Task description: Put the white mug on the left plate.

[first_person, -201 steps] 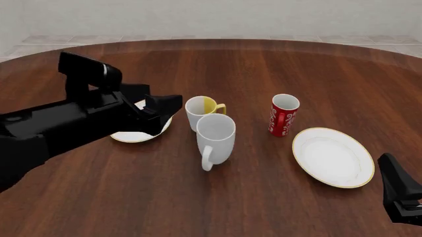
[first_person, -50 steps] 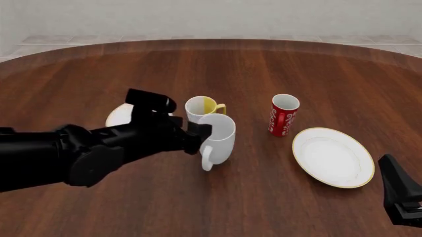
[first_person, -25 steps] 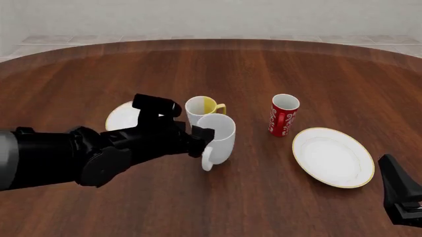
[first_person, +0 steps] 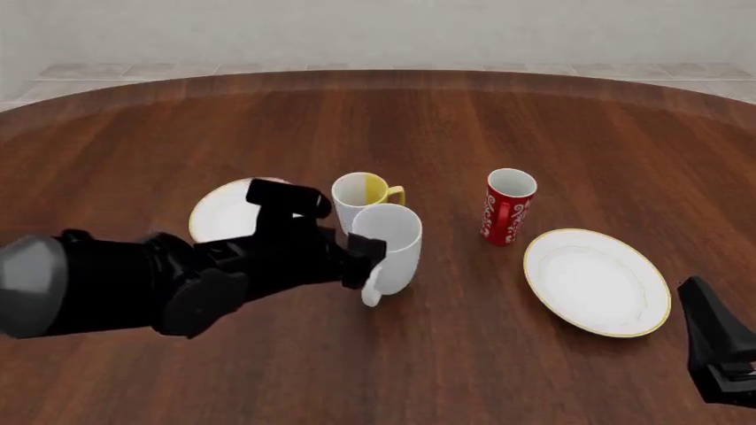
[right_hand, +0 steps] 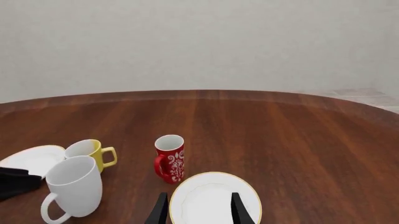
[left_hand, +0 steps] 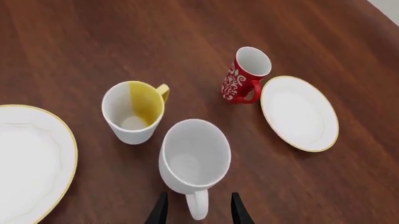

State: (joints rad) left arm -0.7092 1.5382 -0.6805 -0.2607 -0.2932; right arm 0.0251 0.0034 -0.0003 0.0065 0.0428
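Note:
The white mug (first_person: 394, 241) stands upright mid-table with its handle toward the near side. It also shows in the left wrist view (left_hand: 194, 156) and the right wrist view (right_hand: 74, 185). My left gripper (first_person: 366, 258) is open at the mug's near-left side. Its two fingertips (left_hand: 160, 212) straddle the mug's handle (left_hand: 198, 207) without closing on it. The left plate (first_person: 222, 212) lies left of the mug, partly hidden behind my left arm, and it is empty (left_hand: 28, 163). My right gripper (right_hand: 198, 212) is open at the near right edge, holding nothing.
A white mug with yellow inside (first_person: 361, 197) stands just behind the white mug, nearly touching it. A red patterned mug (first_person: 509, 205) stands to the right. A larger gold-rimmed plate (first_person: 597, 281) lies near my right arm (first_person: 721, 354).
My left arm has swung from over the left plate rightward and down to the white mug. Its fingers now sit at the handle. The right arm has not moved.

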